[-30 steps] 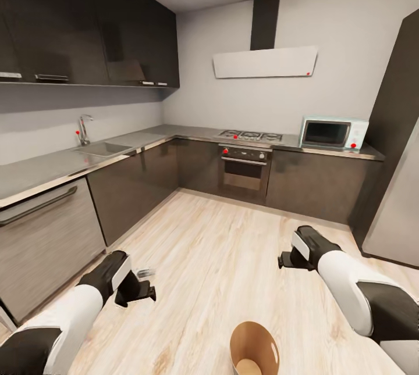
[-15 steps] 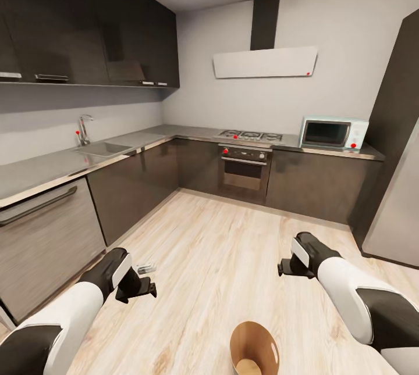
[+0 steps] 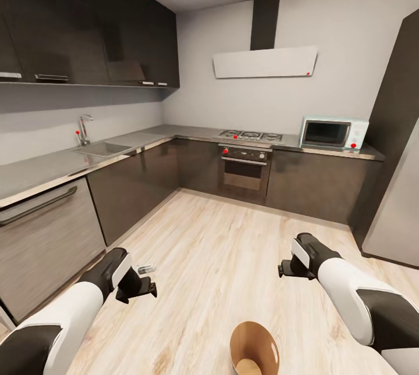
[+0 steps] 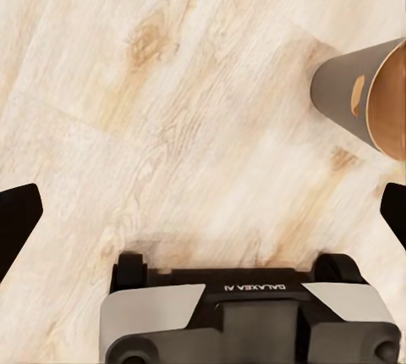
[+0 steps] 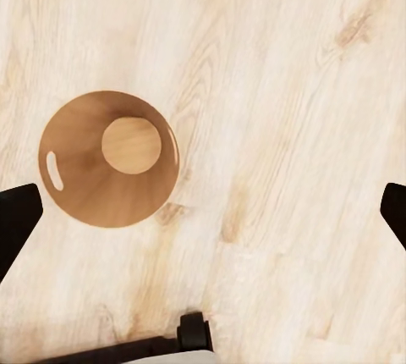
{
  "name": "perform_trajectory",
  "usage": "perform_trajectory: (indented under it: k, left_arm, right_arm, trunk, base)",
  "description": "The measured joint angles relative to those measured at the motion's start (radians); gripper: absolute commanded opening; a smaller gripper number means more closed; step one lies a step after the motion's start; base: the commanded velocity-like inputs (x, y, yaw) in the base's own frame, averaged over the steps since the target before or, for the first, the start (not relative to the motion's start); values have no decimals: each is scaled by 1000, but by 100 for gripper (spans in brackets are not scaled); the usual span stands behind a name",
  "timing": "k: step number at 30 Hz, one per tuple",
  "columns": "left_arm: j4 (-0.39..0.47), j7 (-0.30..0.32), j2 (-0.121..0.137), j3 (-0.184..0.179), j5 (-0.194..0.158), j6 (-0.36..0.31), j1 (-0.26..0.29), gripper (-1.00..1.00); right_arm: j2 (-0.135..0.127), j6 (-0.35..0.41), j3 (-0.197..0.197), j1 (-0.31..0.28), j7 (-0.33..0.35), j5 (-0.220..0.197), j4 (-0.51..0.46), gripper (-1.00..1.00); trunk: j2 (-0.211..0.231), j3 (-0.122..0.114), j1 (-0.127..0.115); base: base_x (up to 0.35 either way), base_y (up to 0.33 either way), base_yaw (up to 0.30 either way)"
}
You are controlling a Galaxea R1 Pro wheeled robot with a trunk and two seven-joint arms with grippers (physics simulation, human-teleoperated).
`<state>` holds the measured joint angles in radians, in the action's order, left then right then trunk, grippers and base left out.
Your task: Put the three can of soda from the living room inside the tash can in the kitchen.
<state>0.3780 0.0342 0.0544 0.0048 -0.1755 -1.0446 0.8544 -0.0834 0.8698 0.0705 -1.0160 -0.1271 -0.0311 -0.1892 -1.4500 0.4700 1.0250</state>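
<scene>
Since a second before, my right arm had drawn back and down a little, and my left gripper (image 3: 141, 285) had risen slightly; the room had not shifted. Both my grippers hung empty over the wood floor (image 3: 221, 247), the fingers of the left (image 4: 17, 220) and of my right gripper (image 3: 283, 265) spread wide apart. The trash can (image 3: 254, 350) stood upright on the floor between my arms, close before me. Its coppery inside looked empty, with a pale round bottom (image 5: 131, 145).

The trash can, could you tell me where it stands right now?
The trash can stands on the wooden floor at the bottom of the head view, between the two arms and nearer the robot than the oven.
</scene>
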Motion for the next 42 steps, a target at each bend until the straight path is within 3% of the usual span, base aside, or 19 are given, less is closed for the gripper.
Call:
perform_trajectory:
  k: [5, 14, 24, 32, 42]
  left_arm:
    - [3, 0, -1, 0, -26, 0, 0, 100]
    - [6, -4, 0, -2, -35, 5, 0, 100]
    - [10, -7, -2, -5, -35, 22, 0, 100]
    - [12, -7, -3, -7, -35, 25, 0, 100]
    - [6, -12, -9, -11, -31, 25, 1, 100]
  right_arm:
    - [1, 0, 0, 0, 0, 0, 1, 100]
    - [2, 0, 1, 3, 0, -2, -2, 100]
    - [4, 0, 54, 6, 0, -1, 1, 100]
    - [12, 0, 69, 14, 0, 1, -10, 100]
    - [14, 0, 71, 14, 1, 0, -13, 100]
  trunk:
    - [0, 0, 0]
    - [0, 0, 0]
    - [0, 0, 0]
    - [0, 0, 0]
    - [-70, 31, 38]
  base:
    - [0, 0, 0]
    - [0, 0, 0]
    - [0, 0, 0]
    - [0, 0, 0]
    - [0, 0, 0]
